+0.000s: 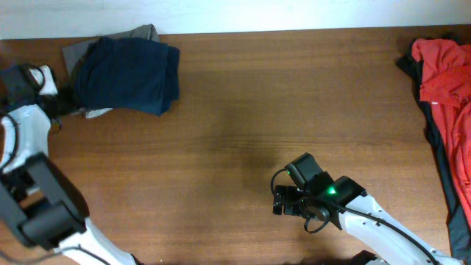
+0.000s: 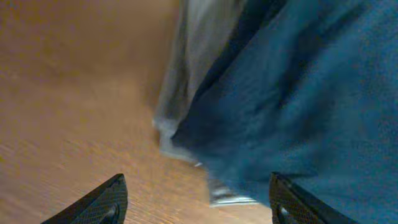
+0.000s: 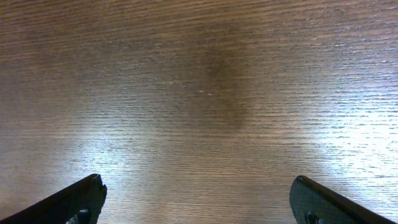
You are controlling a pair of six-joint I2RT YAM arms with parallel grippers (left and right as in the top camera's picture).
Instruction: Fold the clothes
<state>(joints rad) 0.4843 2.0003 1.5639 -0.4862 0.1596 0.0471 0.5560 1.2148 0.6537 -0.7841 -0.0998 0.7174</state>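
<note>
A folded dark navy garment (image 1: 129, 73) lies at the table's far left, on top of an olive-grey garment (image 1: 77, 53) whose edges stick out behind and beside it. A bright red garment (image 1: 445, 70) lies crumpled at the right edge. My left gripper (image 1: 65, 103) is open at the left edge of the folded pile; in the left wrist view its fingers (image 2: 198, 202) straddle the navy fabric (image 2: 311, 99) and a pale grey edge (image 2: 193, 56), holding nothing. My right gripper (image 1: 280, 200) is open and empty over bare wood (image 3: 199, 93), near the front middle.
A dark garment (image 1: 441, 169) runs along the right edge beneath and below the red one. The wooden table (image 1: 243, 125) spans the view, its far edge at the top against a white strip.
</note>
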